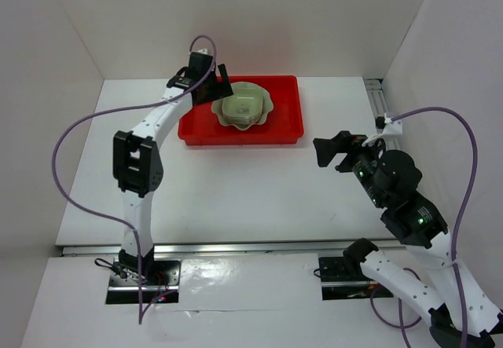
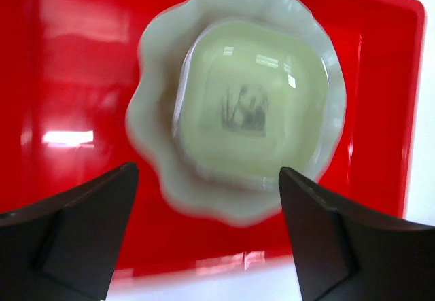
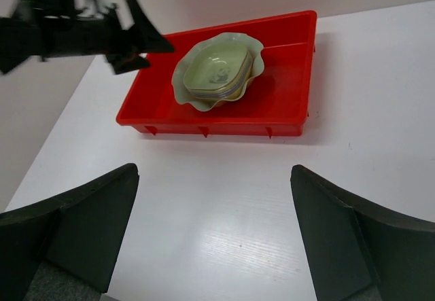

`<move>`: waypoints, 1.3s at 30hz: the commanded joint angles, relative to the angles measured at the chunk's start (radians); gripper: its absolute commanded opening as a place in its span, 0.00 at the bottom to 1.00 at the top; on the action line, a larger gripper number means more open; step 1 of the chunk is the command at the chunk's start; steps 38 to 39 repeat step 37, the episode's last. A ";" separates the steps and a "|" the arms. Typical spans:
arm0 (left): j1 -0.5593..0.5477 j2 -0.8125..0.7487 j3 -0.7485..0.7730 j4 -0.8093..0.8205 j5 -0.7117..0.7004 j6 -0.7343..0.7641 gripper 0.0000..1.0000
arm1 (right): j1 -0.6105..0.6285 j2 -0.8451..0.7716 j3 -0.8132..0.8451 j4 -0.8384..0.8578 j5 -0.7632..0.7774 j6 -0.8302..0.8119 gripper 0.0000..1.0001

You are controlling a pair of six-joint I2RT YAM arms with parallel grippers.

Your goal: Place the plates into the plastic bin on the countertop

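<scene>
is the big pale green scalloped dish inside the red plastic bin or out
Inside: the pale green scallop-edged dish sits within the rim of the red plastic bin, with small rounded-square dishes stacked in it.

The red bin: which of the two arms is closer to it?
Left. The left gripper hangs over the red bin's left end, beside the stacked dishes; the right gripper is off to its right, above the table.

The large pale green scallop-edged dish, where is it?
Top view: the dish lies inside the shallow red plastic bin at the white table's far side, holding stacked small dishes.
</scene>
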 commanded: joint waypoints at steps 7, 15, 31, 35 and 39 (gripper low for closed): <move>-0.026 -0.777 -0.526 -0.096 -0.175 0.000 1.00 | -0.001 0.066 0.050 -0.083 0.048 -0.031 1.00; -0.090 -1.387 -0.936 -0.300 -0.281 0.002 1.00 | 0.023 -0.038 0.070 -0.160 0.140 -0.045 1.00; -0.104 -1.822 -0.813 -0.628 -0.263 0.000 1.00 | 0.014 -0.163 0.069 -0.281 0.160 -0.006 1.00; -0.104 -1.831 -0.813 -0.629 -0.273 0.000 1.00 | 0.014 -0.163 0.069 -0.281 0.151 0.003 1.00; -0.104 -1.831 -0.824 -0.629 -0.274 0.000 1.00 | 0.014 -0.153 0.069 -0.290 0.151 0.003 1.00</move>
